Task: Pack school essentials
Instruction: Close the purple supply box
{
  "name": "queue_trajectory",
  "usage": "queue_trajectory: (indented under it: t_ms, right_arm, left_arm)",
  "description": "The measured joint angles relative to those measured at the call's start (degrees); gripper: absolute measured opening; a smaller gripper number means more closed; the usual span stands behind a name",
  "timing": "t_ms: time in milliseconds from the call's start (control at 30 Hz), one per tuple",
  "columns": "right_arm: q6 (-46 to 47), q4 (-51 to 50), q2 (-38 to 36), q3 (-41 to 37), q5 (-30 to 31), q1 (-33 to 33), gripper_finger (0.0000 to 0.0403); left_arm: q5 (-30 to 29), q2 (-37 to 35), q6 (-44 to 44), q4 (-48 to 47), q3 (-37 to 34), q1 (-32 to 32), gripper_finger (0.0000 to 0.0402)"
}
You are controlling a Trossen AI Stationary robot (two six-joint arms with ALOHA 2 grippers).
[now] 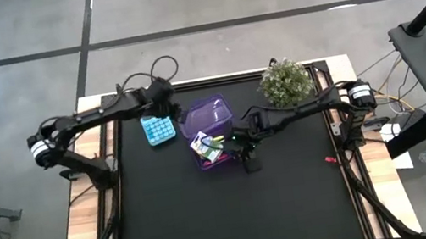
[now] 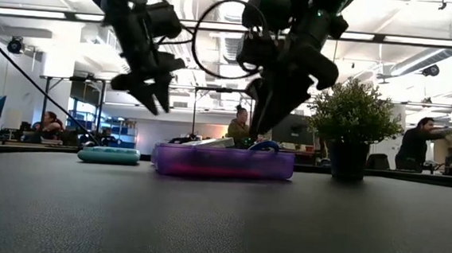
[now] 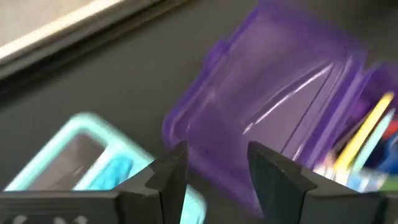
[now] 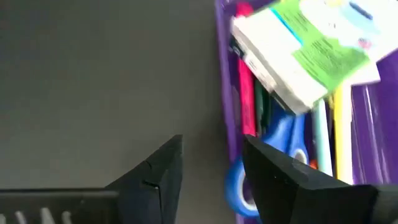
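Observation:
A purple plastic box [image 1: 203, 162] sits on the black mat with its lid [image 1: 205, 114] swung open toward the far edge. Inside lie a green-and-white packet [image 4: 305, 50], blue-handled scissors [image 4: 283, 146], and pink [image 4: 245, 93], teal [image 4: 320, 143] and yellow [image 4: 341, 137] pens. My left gripper [image 1: 170, 109] hovers open above the lid's left far side [image 3: 249, 93]. It stands well above the box in the low view [image 2: 155, 98]. My right gripper [image 1: 238, 144] is open at the box's right side, with its fingers [image 4: 155, 174] astride the purple wall [image 4: 222, 81].
A teal calculator [image 1: 158, 129] lies flat just left of the box, under my left arm's reach. A potted plant [image 1: 285, 82] stands at the far right of the mat. A small red item [image 1: 330, 158] lies near the mat's right edge. People sit in the room beyond.

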Motion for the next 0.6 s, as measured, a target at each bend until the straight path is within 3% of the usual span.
queue_trajectory:
  t_ms: [300, 600]
  right_arm:
    - [0.4, 4.7, 0.0, -4.0, 0.2, -1.8, 0.0123]
    - [0.3, 12.5, 0.0, -8.2, 0.4, -3.5, 0.0122]
  left_arm:
    - [3.1, 3.1, 3.0, 7.2, 0.4, 4.8, 0.0150]
    - [6.0, 10.2, 7.7, 9.1, 0.6, 9.7, 0.0150]
